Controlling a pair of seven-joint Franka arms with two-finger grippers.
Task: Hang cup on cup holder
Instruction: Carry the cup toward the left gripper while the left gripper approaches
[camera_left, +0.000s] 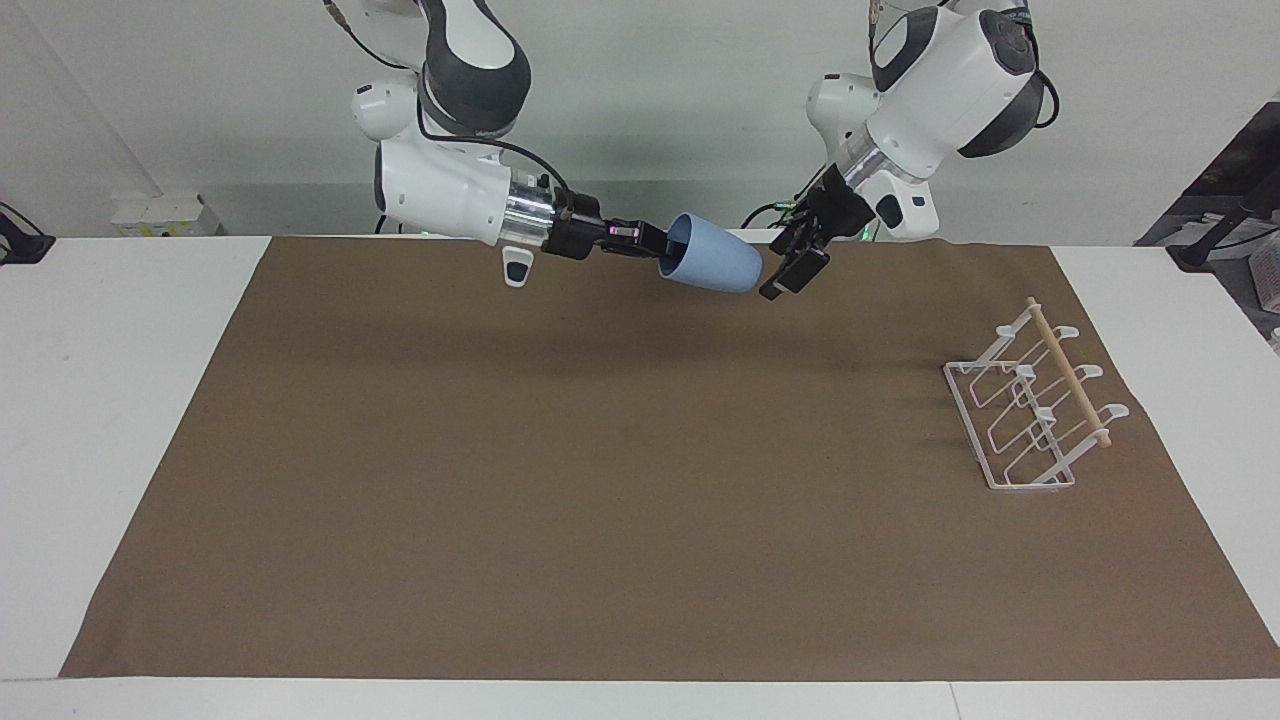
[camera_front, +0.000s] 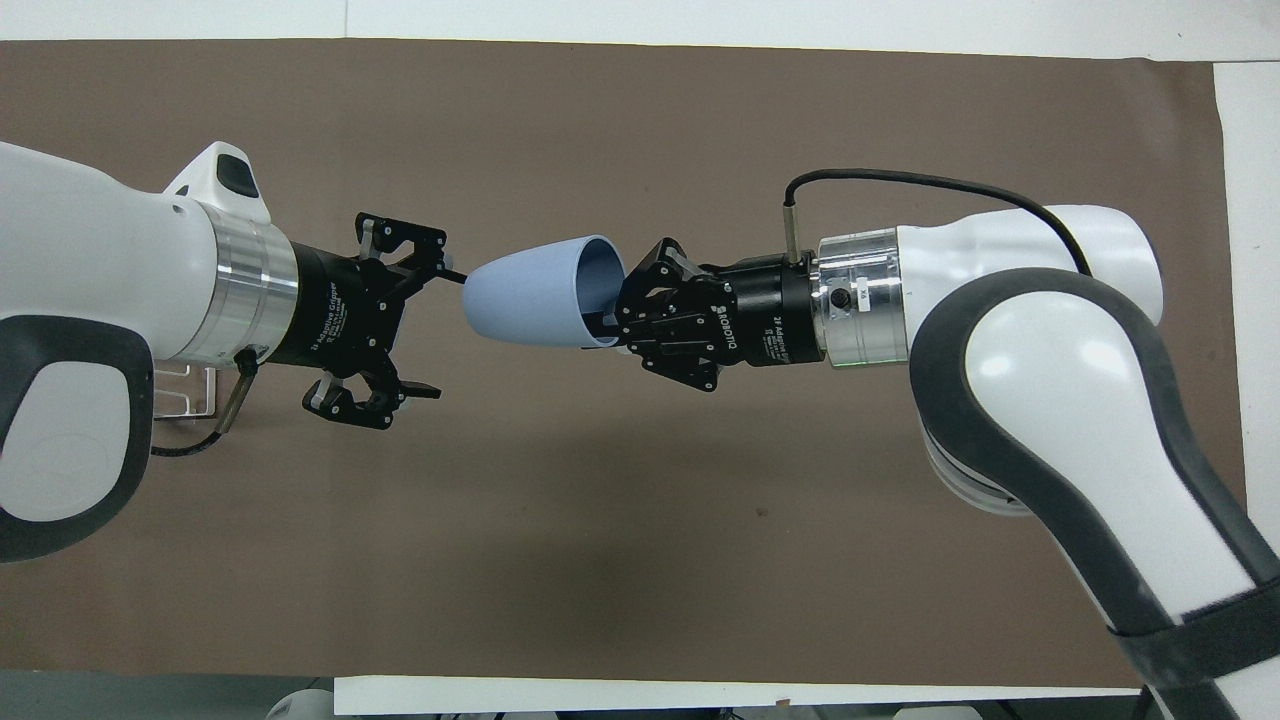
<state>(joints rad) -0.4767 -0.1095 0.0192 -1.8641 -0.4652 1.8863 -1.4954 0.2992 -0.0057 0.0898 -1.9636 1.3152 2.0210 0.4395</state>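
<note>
Right end effector (camera_front: 608, 322): clamped on the rim of the cup (camera_front: 530, 304), holding it sideways in the air, base toward the left end effector.
Left end effector (camera_front: 425, 325): fingers spread wide, just beside the cup's base.
Cup holder (camera_left: 1035, 410): on the brown mat (camera_left: 600, 500) toward the left arm's end of the table, well apart from both.
</note>
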